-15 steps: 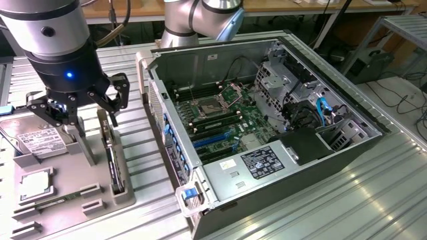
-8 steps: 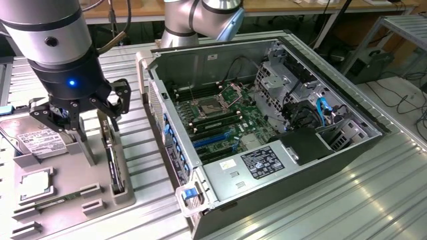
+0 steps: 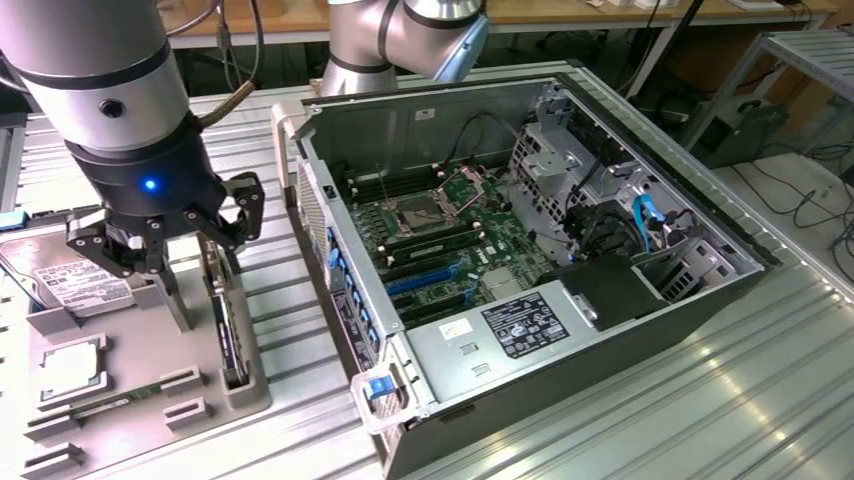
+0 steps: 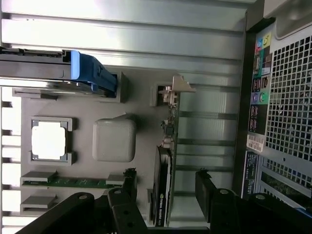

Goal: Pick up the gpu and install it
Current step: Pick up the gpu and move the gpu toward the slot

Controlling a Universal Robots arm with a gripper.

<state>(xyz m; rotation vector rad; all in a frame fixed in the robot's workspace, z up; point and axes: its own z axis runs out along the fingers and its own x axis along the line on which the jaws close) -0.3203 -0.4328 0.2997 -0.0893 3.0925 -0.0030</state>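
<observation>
The end effector (image 4: 166,179) is closest. Its two dark fingers (image 4: 129,197) are spread apart and not clamped on anything. In the wrist view the gpu (image 4: 162,185) sits in the gap, w/ one finger on each side. Can't tell if they touch it.

The gpu stands on its thin edge in a slot of the gray tray (image 3: 140,425). Its pale metal bracket is at the end away from the fingers. It's in the tray, not yet in the PC.

The tray lies on the metal table (image 3: 721,400), just beside the PC case (image 3: 441,120), on the exterior view's left. The tray also holds:
- a square silver chip (image 4: 48,140)
- a thin green memory stick (image 4: 73,182)
- a hard drive (image 3: 67,285) w/ a white label

The PC case lies on its side w/ the cover off. Its green board (image 3: 501,245) faces up, w/ blue card slots (image 3: 424,277) near the middle. The arm (image 3: 100,70) comes down over the tray from above.
</observation>
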